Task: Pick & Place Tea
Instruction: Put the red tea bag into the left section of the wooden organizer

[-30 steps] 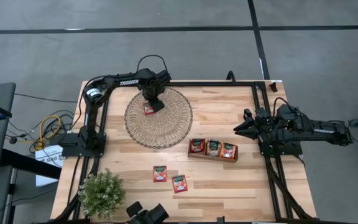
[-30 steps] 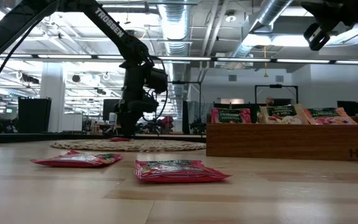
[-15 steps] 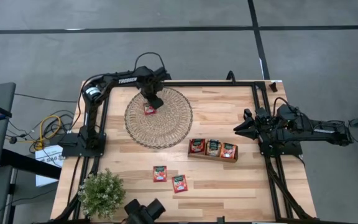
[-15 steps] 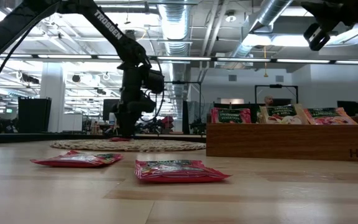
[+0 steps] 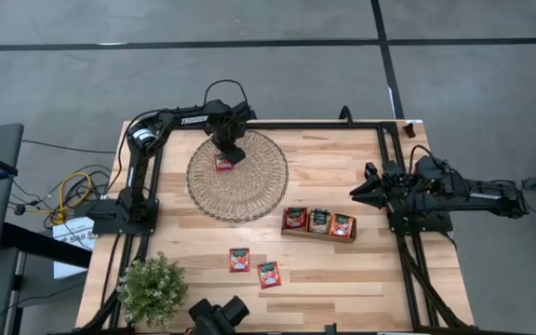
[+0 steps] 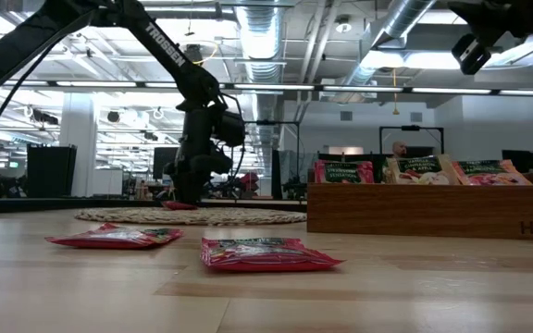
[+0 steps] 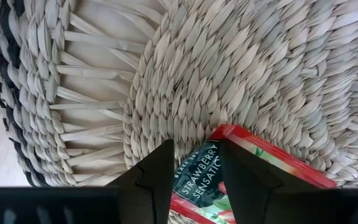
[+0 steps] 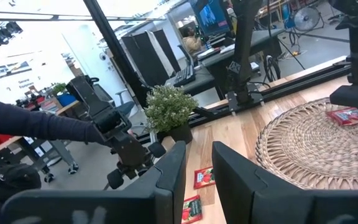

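Note:
My left gripper [image 5: 230, 151] hangs over the far left part of the round wicker mat [image 5: 249, 186], pointing down, open by a narrow gap. In the left wrist view its fingers [image 7: 160, 171] stand on either side of a corner of a red tea sachet [image 7: 201, 180] that lies flat on the mat [image 7: 260, 74]. Two more red sachets [image 5: 239, 260] [image 5: 269, 274] lie flat on the table near the front. The wooden tray [image 5: 319, 223] holds three sachets upright. My right gripper [image 5: 359, 194] waits at the right edge, slightly open, touching nothing. My left gripper stands from above over the sachet's corner [image 7: 215, 134]. One finger overlaps the sachet's face in the wrist view. Whether the fingertips touch it I cannot tell. The sachet lies flat on the mat [image 6: 179, 205].
A potted plant [image 5: 152, 288] stands at the near left corner. A camera mount [image 5: 220, 318] sits at the near edge. Bare wood lies between the mat and the right arm. A person's dark sleeve [image 8: 30, 124] shows beyond the table in the right wrist view.
My left gripper has come down slightly toward the mat, its arm shifting with it. The red sachet on the mat has stayed where it was.

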